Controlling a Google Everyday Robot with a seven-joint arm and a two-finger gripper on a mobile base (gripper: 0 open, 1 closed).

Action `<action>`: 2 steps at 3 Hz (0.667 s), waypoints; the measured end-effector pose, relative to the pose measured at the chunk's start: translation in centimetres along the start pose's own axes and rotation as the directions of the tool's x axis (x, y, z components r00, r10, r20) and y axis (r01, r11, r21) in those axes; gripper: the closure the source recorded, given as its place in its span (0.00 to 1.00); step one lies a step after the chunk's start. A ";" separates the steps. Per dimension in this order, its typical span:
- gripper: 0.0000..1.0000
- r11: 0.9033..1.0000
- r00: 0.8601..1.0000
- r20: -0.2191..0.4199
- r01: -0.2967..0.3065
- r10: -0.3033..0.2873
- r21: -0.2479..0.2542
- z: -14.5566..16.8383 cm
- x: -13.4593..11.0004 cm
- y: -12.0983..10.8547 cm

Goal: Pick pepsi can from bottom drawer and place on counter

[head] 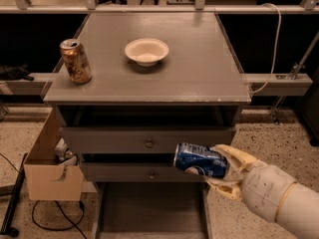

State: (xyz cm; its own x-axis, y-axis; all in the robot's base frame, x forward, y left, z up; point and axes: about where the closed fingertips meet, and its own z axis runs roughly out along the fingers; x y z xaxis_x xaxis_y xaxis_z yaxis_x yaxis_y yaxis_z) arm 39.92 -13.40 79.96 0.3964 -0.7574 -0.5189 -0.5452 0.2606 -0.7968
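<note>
The pepsi can (200,161) is dark blue and lies on its side in the air, in front of the lower knobbed drawer. My gripper (225,168) comes in from the lower right and is shut on the can, its cream fingers (234,156) wrapped above and below it. The bottom drawer (149,208) stands pulled out under the can, its grey floor bare. Above, the counter (199,68) is the wide grey top of the cabinet, well higher than the can.
A gold-brown can (76,60) stands at the counter's left edge and a white bowl (146,51) sits near its middle back. A cardboard box (52,171) rests on the floor left of the cabinet, beside a black cable. A white cord hangs at the right.
</note>
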 end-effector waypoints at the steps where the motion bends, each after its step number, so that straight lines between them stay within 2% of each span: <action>1: 1.00 0.999 0.999 0.002 0.044 -0.044 0.005 -1.6 -1.6 -2.5; 2: 1.00 0.997 0.997 0.005 0.078 -0.078 -0.005 -3.1 -2.8 -4.7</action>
State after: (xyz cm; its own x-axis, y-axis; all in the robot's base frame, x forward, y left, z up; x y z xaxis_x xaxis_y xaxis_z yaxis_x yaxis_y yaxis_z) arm 39.09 -14.41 86.15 0.4411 -0.7725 -0.4569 -0.5164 0.1979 -0.8332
